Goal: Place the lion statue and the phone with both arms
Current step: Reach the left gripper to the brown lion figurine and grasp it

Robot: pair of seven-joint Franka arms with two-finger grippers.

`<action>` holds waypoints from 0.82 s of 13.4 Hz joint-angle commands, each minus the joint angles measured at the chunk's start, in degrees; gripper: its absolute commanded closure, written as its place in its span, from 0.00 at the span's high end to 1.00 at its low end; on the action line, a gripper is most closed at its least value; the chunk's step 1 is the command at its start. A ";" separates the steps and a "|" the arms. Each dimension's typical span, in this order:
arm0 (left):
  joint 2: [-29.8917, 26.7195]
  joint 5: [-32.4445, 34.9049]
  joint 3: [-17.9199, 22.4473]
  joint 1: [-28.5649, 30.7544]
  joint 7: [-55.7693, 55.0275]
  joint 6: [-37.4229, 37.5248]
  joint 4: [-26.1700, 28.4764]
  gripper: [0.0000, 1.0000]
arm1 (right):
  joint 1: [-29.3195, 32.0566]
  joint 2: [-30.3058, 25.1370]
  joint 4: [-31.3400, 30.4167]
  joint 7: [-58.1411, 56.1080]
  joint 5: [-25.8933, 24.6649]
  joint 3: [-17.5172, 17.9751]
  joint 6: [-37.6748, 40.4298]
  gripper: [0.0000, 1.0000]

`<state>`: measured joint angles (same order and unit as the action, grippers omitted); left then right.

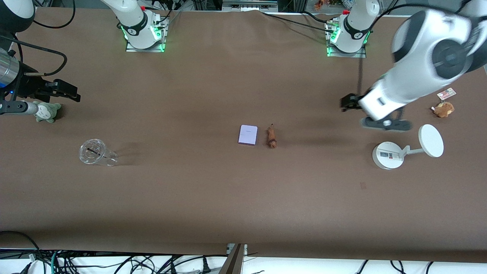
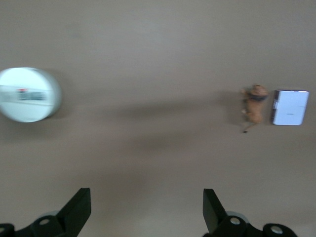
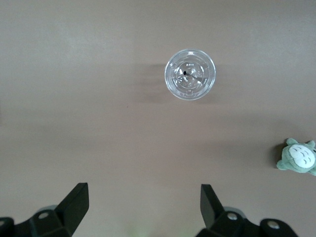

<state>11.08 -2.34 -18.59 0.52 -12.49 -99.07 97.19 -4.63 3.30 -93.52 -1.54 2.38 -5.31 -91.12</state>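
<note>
The phone [image 1: 248, 134], a flat pale lavender rectangle, lies at the table's middle. The lion statue [image 1: 271, 137], small and orange-brown, lies just beside it toward the left arm's end, apart from it. Both also show in the left wrist view: the lion statue [image 2: 254, 106] and the phone [image 2: 290, 107]. My left gripper [image 1: 348, 102] is open and empty over bare table between the lion statue and a white stand; its own view shows it open [image 2: 147, 197]. My right gripper [image 1: 68, 91] is open and empty [image 3: 144, 192] over the right arm's end of the table.
A white round-based stand [image 1: 388, 155] with a disc [image 1: 431, 140] and a brown plush with a card tag [image 1: 443, 109] sit at the left arm's end. A clear cup [image 1: 95, 153] and a grey-green plush [image 1: 47, 111] sit at the right arm's end.
</note>
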 commanded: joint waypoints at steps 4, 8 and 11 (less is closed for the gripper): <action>11.40 -0.38 -3.38 -7.71 -16.38 -14.72 -3.15 1.00 | 0.33 0.39 1.24 0.05 -0.19 0.13 0.33 1.00; 18.25 10.85 -3.47 -13.86 -28.79 -21.67 -3.06 1.00 | 0.24 0.39 1.24 0.22 -0.19 0.13 0.33 1.00; 24.32 11.13 -3.38 -16.07 -33.02 -29.93 -2.98 1.00 | 0.41 0.39 1.24 -0.04 -0.62 0.04 0.24 1.00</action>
<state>31.17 7.07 -22.38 -14.15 -42.72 -125.64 96.16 -4.62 3.32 -93.47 -1.54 2.38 -5.37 -91.27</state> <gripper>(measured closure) 0.000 0.000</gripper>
